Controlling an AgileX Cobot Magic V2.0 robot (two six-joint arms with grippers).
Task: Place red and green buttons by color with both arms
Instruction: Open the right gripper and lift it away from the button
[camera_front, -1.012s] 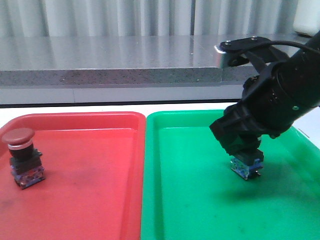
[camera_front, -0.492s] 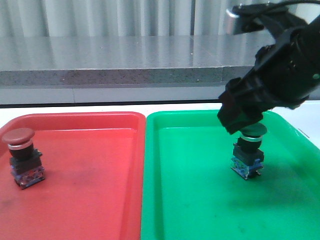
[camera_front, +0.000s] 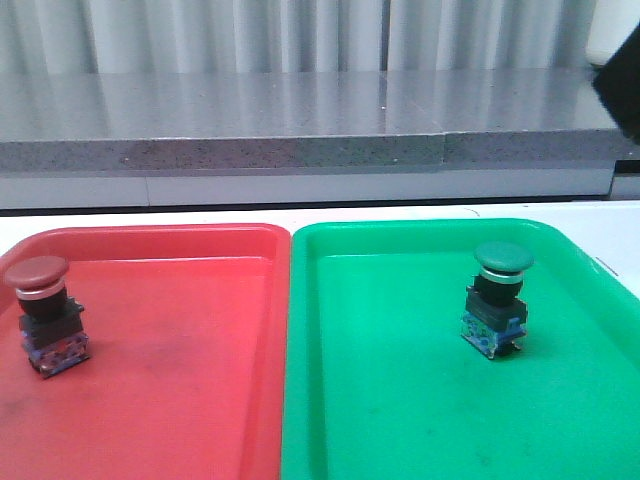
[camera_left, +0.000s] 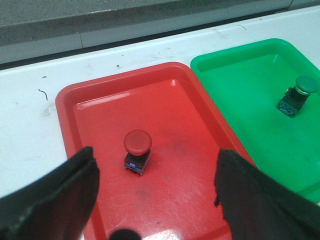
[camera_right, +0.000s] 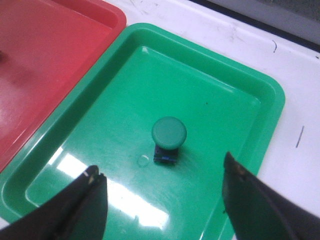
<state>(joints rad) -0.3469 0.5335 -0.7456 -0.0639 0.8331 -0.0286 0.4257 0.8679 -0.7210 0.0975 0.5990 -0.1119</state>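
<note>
The red button (camera_front: 42, 312) stands upright at the left of the red tray (camera_front: 180, 400); it also shows in the left wrist view (camera_left: 137, 149). The green button (camera_front: 497, 297) stands upright in the green tray (camera_front: 400, 420); it also shows in the right wrist view (camera_right: 169, 139) and the left wrist view (camera_left: 298, 93). My left gripper (camera_left: 155, 195) is open and empty, high above the red tray, apart from the red button. My right gripper (camera_right: 165, 200) is open and empty, high above the green tray. In the front view only a black corner of the right arm (camera_front: 622, 95) shows at the right edge.
The red tray (camera_left: 95, 100) and green tray (camera_left: 240, 75) lie side by side on a white table (camera_left: 30, 110). A grey stone ledge (camera_front: 250, 140) runs behind them. The green tray (camera_right: 210, 90) borders bare white table (camera_right: 300, 115) on its outer side.
My right gripper has let go of the green button and risen up and to the right, almost out of the front view. The green button stays standing in the green tray.
</note>
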